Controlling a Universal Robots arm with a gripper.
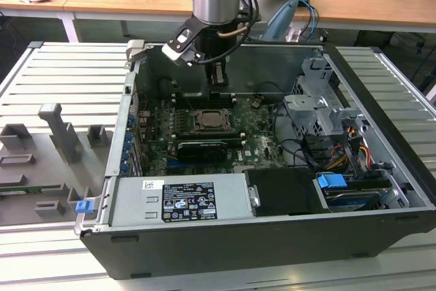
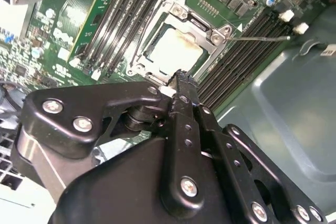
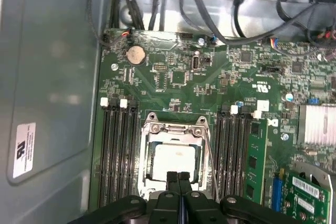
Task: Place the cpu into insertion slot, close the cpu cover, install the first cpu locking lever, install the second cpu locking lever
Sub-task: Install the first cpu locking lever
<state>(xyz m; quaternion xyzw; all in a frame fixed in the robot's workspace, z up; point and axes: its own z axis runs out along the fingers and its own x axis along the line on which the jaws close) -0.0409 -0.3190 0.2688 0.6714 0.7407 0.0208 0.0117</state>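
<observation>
**Robot gripper hangs over seated processor in open computer case**

A single robot arm reaches down into an open computer case (image 1: 381, 110) lying on a ribbed metal bench, its gripper (image 1: 216, 81) poised just above the far part of the green motherboard (image 1: 262, 138). The two black fingers (image 3: 172, 182) are clenched flat against each other and grasp nothing. Directly beneath their tips, the cpu (image 3: 173, 162) lies flat inside the insertion slot (image 1: 212, 121), its pale metal top showing through the square window of the cpu cover (image 3: 173, 128), which lies down over the chip's edges. In the second wrist view, the fingertips hover at the socket's edge; whether they touch the frame cannot be told. A thin wire lever (image 2: 260, 38) runs out from one corner of the socket across the black memory slots (image 3: 118, 150). A grey power supply (image 1: 180, 199) fills the near part of the case toward the exterior view's left.
</observation>
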